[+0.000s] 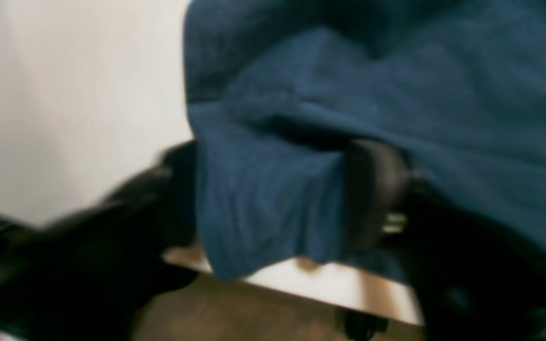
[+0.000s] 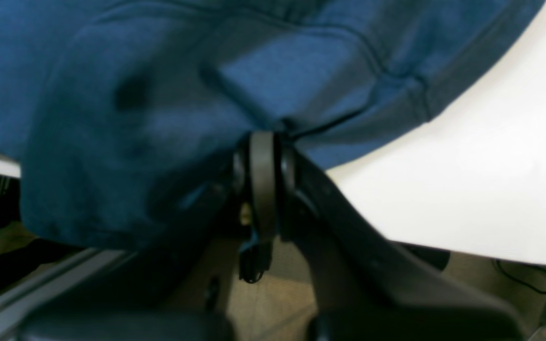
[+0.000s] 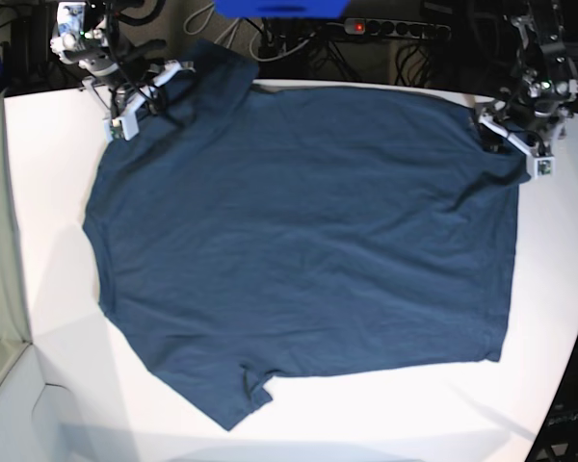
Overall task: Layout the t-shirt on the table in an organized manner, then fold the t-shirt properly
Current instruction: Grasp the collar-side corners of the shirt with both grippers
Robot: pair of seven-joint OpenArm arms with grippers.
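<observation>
Shirt (image 3: 299,250) spread flat on table (image 3: 58,289), right gripper (image 2: 263,142) pinched tight on a far corner, left gripper (image 1: 273,189) jaws apart around the other corner.

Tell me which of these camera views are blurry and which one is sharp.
Left wrist view: heavily smeared, the t-shirt and dark gripper parts soft. Right wrist view: milder blur, seams still readable. Base view: sharp and evenly lit, soft shadows on the table.
</observation>
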